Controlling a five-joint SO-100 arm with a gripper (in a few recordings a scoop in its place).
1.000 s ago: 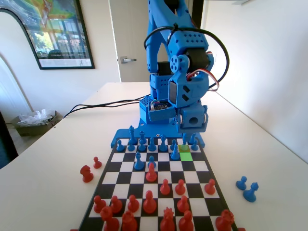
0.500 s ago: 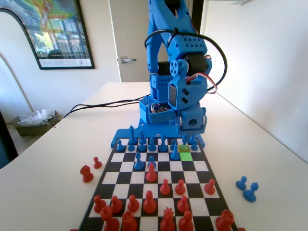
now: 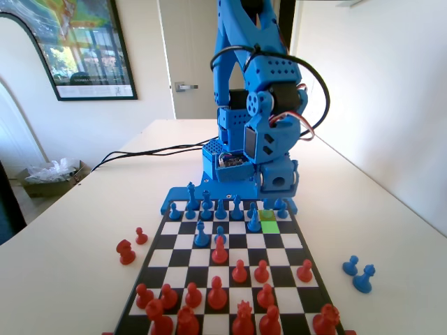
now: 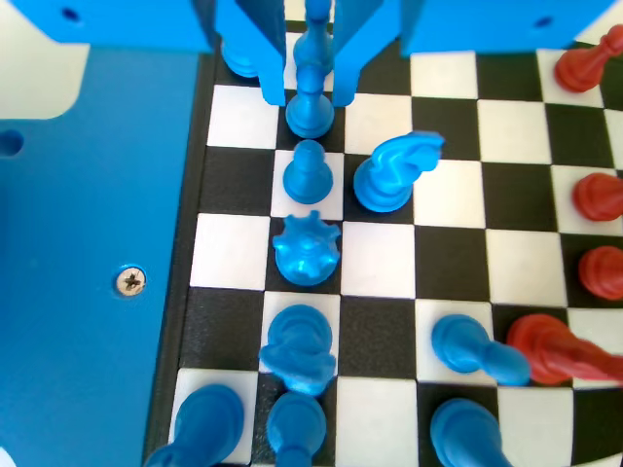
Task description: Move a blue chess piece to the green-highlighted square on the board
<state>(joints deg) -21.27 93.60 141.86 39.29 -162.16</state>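
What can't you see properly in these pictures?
- Wrist view: the blue two-finger gripper stands around a blue plastic chess piece. The top edge cuts off the piece's head, and I cannot tell if the jaws squeeze it.
- Fixed view: the gripper's tips are hidden behind the back-row blue pieces.
- Fixed view: the bottom edge cuts off the nearest red pieces.
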